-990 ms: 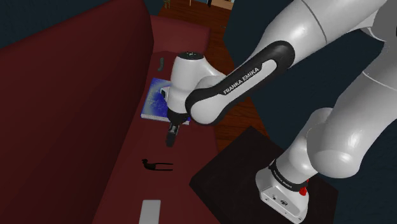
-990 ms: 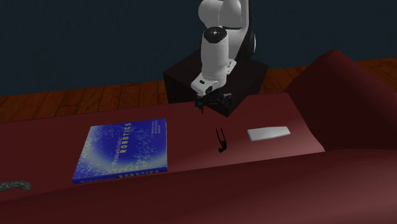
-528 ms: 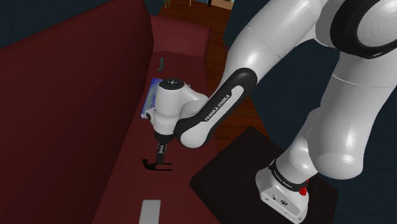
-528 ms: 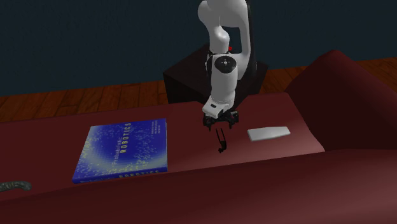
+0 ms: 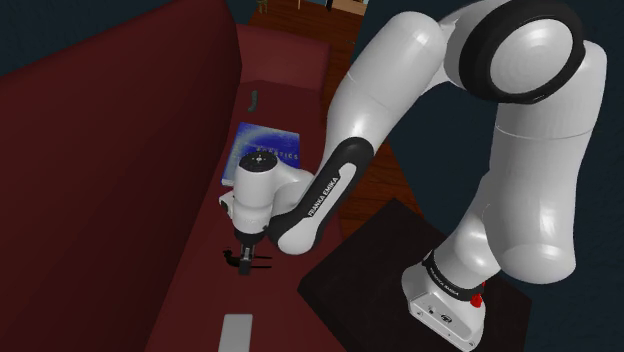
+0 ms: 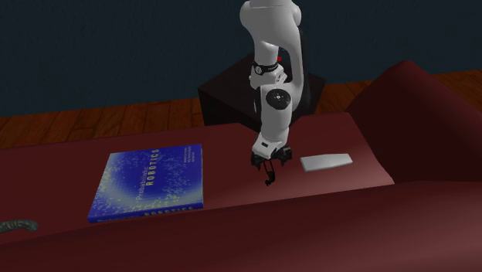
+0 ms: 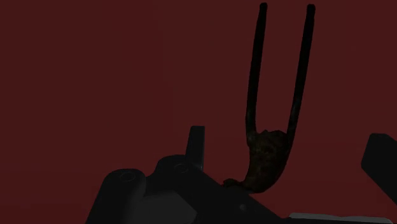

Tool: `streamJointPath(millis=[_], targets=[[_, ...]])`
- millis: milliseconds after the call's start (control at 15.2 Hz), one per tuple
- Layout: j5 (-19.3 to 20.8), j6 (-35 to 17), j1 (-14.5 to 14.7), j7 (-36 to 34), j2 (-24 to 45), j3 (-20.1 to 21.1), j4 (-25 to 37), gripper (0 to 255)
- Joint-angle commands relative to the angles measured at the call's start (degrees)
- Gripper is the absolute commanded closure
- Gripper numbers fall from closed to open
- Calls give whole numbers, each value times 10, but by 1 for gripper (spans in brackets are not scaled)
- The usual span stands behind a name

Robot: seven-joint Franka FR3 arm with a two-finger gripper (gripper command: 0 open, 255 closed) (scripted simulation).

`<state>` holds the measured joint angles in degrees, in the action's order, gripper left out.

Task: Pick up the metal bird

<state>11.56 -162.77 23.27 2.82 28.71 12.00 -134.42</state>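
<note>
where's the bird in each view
Shoulder: bird lies lower left of middle, under the gripper.
Second exterior: middle, just left of the grey slab.
Wrist: between the open fingers.
Shared landmark: the gripper right over it.

Saw a dark red sofa (image 6: pixel 324 232) with a blue book (image 6: pixel 148 183) lying flat on its seat, the word ROBOTICS on the cover. Noted a flat light grey rectangle (image 6: pixel 326 162) on the same seat, well apart from the book. Found a small grey curved object (image 6: pixel 17 226) beyond the book's other side. Saw wooden floor (image 6: pixel 93 124) and a dark blue wall (image 6: pixel 116 54) behind.
</note>
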Motion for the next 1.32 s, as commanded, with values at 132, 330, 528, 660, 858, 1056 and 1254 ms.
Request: streamJointPath(millis=[132, 330, 528, 660, 858, 1056, 1254], targets=[[10, -22, 11, -7, 31, -14, 10, 0], [10, -21, 11, -6, 30, -14, 10, 255], [9, -17, 11, -6, 29, -12, 13, 255], [10, -20, 12, -7, 32, -14, 13, 255], [10, -22, 11, -7, 31, -14, 10, 255], [2, -5, 2, -1, 5, -3, 1, 255], [-7, 13, -7, 5, -19, 9, -7, 255]])
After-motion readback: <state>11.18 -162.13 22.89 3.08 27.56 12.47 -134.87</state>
